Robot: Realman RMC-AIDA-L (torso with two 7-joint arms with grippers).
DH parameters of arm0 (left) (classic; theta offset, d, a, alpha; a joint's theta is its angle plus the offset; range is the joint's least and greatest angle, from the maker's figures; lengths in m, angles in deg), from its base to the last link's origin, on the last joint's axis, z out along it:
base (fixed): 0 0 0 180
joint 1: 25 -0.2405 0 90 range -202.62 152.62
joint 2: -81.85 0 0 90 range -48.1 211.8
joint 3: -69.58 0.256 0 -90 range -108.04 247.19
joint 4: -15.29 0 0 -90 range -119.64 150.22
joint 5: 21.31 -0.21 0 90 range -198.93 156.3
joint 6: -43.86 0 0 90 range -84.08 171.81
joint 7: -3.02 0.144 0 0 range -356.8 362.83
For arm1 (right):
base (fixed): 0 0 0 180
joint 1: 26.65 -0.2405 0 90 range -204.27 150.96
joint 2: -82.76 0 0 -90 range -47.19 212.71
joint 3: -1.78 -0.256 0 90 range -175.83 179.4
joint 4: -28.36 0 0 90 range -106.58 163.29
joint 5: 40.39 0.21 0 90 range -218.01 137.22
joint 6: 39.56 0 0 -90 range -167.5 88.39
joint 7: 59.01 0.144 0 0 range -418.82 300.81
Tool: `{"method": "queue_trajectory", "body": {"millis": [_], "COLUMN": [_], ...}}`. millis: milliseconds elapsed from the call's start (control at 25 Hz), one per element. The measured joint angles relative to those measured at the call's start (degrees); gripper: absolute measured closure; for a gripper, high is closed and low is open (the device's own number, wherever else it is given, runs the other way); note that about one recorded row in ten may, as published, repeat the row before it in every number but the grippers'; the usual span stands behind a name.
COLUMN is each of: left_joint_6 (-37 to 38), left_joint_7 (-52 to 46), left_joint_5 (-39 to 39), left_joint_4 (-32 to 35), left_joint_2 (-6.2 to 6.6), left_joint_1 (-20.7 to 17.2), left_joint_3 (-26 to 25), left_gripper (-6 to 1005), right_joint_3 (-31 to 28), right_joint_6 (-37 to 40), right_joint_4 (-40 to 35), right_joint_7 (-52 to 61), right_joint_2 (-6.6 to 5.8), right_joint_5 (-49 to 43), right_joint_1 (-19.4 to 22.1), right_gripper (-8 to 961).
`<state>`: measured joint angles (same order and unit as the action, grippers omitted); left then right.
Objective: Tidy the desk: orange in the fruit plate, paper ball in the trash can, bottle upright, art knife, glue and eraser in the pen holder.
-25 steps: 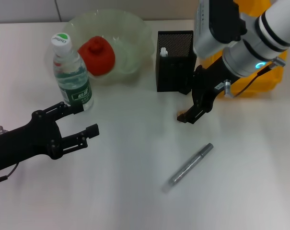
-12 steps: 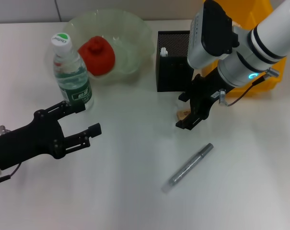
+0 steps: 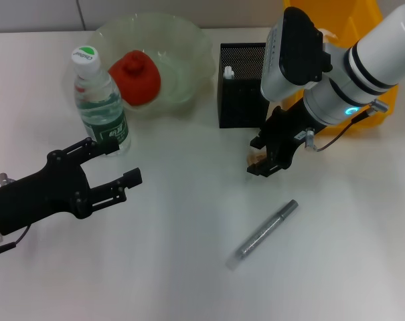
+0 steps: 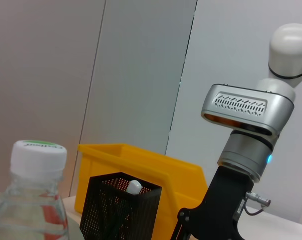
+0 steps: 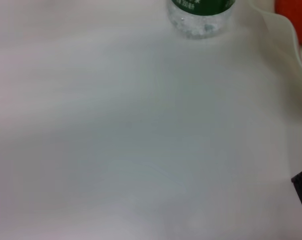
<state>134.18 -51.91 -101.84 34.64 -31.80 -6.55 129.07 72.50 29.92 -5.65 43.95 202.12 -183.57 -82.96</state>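
The eraser (image 3: pixel 258 159) is seen in the head view as a tiny tan block, mostly hidden between the black fingers of the right tool (image 3: pixel 264 159), just in front of the pen holder (image 3: pixel 242 85). The fingers stand on either side of the eraser, low over the white counter (image 3: pixel 189 267); whether they are pressed onto it cannot be told.

The pen holder is a black mesh square cup with a white-tipped item (image 3: pixel 229 71) standing inside. Behind it and to the right, the yellow trash can (image 3: pixel 349 114) is partly covered by the right arm. The orange (image 3: pixel 135 77), red-orange with a knob on top, lies in the pale-green fruit plate (image 3: pixel 195 40). The bottle (image 3: pixel 98 100) stands upright beside the plate, with its green label and white-and-green cap. A silver pen-like stick (image 3: pixel 264 233) lies on the counter, well apart from the holder.

The left tool (image 3: pixel 112 170) is held spread open near the bottle, well above the counter, touching nothing.

In the left wrist view, the bottle cap (image 4: pixel 38 152), the pen holder (image 4: pixel 118 207) and the trash can (image 4: pixel 141 165) are shown side-on, with the right arm beyond. In the right wrist view bare counter, the bottle base (image 5: pixel 200 15) and the plate rim (image 5: pixel 285 30) are shown.
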Motion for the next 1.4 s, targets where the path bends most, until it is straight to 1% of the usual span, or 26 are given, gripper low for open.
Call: {"method": "queue_trajectory", "body": {"millis": [200,520,880,1040,1160,1200,1240,1280,1320,1360,1400], "left_joint_6": [0.1,0.2,0.4,0.6,0.8,0.9,0.9,1.0,1.1,1.1,1.2], "left_joint_7": [0.0,0.0,0.0,0.0,0.0,0.0,0.0,0.0,0.0,0.0,0.0], "left_joint_5": [0.0,0.0,0.0,0.0,0.0,0.0,0.0,0.0,0.0,0.0,0.0], "left_joint_4": [0.0,0.0,0.0,0.0,0.0,0.0,0.0,0.0,0.0,0.0,0.0], "left_joint_2": [-0.23,-0.41,-0.53,-0.52,-0.52,-0.51,-0.51,-0.51,-0.51,-0.51,-0.52], "left_joint_1": [0.1,0.1,0.2,0.2,0.2,0.2,0.2,0.2,0.2,0.3,0.3], "left_joint_3": [-0.3,-0.7,-0.9,-1.2,-1.2,-1.3,-1.3,-1.3,-1.3,-1.3,-1.3], "left_gripper": [209,209,210,210,210,210,210,210,210,210,210], "right_joint_3": [0.1,0.2,1.6,1.2,0.9,0.4,0.4,-0.9,-0.9,-1.9,-3.5], "right_joint_6": [-1.3,-1.7,-2.5,-1.5,0.2,2.4,2.4,4.3,4.3,5.5,6.8], "right_joint_4": [0.8,1.4,1.4,0.6,-1.4,-4.1,-4.1,-6.6,-6.6,-8.4,-10.7], "right_joint_7": [-0.1,-0.9,-0.9,-0.8,-0.5,-0.3,-0.3,-0.4,-0.4,-0.7,-2.3], "right_joint_2": [0.0,0.0,0.09,0.1,0.09,-0.02,-0.02,-0.15,-0.15,-0.24,-0.3], "right_joint_5": [-0.2,-0.1,-0.1,0.2,1.6,3.4,3.4,5.7,5.7,7.3,10.2], "right_joint_1": [0.1,0.0,0.2,0.4,1.3,2.5,2.5,4.0,4.0,5.2,7.5], "right_gripper": [371,506,648,675,695,702,702,702,703,703,703]}}
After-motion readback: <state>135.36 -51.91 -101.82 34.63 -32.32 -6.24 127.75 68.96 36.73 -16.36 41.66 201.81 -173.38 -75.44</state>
